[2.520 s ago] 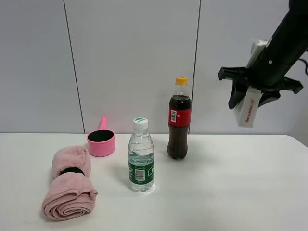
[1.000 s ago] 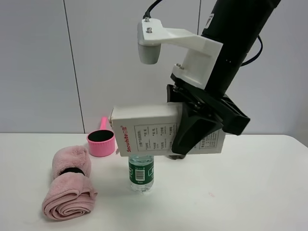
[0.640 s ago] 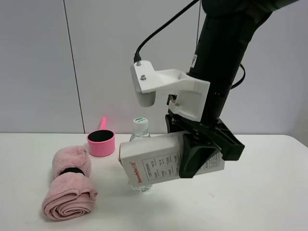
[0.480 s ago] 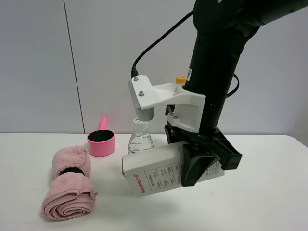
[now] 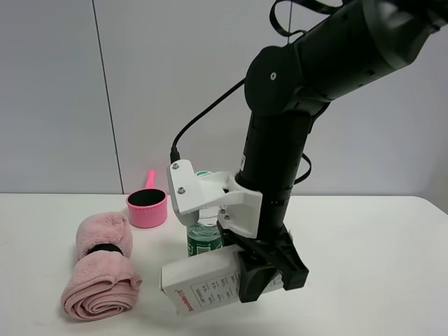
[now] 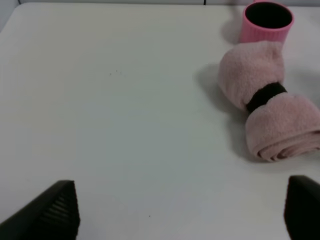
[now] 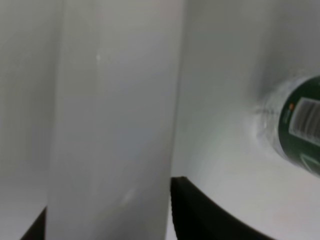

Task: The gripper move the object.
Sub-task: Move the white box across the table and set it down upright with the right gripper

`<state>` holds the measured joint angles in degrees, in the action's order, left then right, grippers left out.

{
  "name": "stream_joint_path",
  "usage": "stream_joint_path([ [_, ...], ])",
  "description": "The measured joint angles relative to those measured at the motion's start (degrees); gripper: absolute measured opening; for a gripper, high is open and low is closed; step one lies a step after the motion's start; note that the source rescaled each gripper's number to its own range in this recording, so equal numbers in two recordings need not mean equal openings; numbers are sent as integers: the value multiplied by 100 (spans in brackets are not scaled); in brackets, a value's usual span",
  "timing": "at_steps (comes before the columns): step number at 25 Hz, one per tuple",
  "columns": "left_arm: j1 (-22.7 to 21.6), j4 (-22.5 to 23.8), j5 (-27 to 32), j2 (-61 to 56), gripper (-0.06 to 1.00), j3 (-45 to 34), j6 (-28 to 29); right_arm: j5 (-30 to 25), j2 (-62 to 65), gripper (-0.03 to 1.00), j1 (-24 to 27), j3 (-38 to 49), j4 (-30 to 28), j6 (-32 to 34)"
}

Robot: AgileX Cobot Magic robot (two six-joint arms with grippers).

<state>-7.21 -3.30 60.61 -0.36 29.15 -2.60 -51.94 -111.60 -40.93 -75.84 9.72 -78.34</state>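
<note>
My right gripper (image 5: 264, 274), a black claw on a thick black arm with a white bracket (image 5: 210, 199), is shut on the white box (image 5: 198, 287). It holds the box lengthwise and tilted, just above the table in front of the water bottle (image 5: 203, 236). I cannot tell whether the box touches the table. In the right wrist view the box (image 7: 115, 115) fills much of the left half of the frame, with a black finger (image 7: 210, 215) beside it and the water bottle (image 7: 295, 125) close by. My left gripper (image 6: 180, 215) is open and empty over bare table. The cola bottle is hidden behind the arm.
A rolled pink towel with a black band (image 5: 101, 269) lies at the left, and a pink cup with a handle (image 5: 147, 206) stands behind it. Both also show in the left wrist view: the towel (image 6: 272, 115) and the cup (image 6: 266, 20). The white table (image 5: 378, 280) runs out to the right.
My right arm has swung from high on the right to the middle and come down with the box, now low in front of the water bottle. Nothing else has moved.
</note>
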Motion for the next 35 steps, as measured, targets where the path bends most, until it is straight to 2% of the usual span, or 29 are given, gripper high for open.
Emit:
stream_joint_path([
  [11, 0, 0, 0, 0, 100, 0, 0, 461, -406, 0, -11, -5, 136, 0],
  [21, 0, 0, 0, 0, 100, 0, 0, 514, -648, 0, -11, -5, 261, 28],
  [32, 0, 0, 0, 0, 100, 0, 0, 626, -722, 0, -11, -5, 299, 565],
  [35, 0, 0, 0, 0, 100, 0, 0, 598, -727, 10, -11, -5, 294, 689],
])
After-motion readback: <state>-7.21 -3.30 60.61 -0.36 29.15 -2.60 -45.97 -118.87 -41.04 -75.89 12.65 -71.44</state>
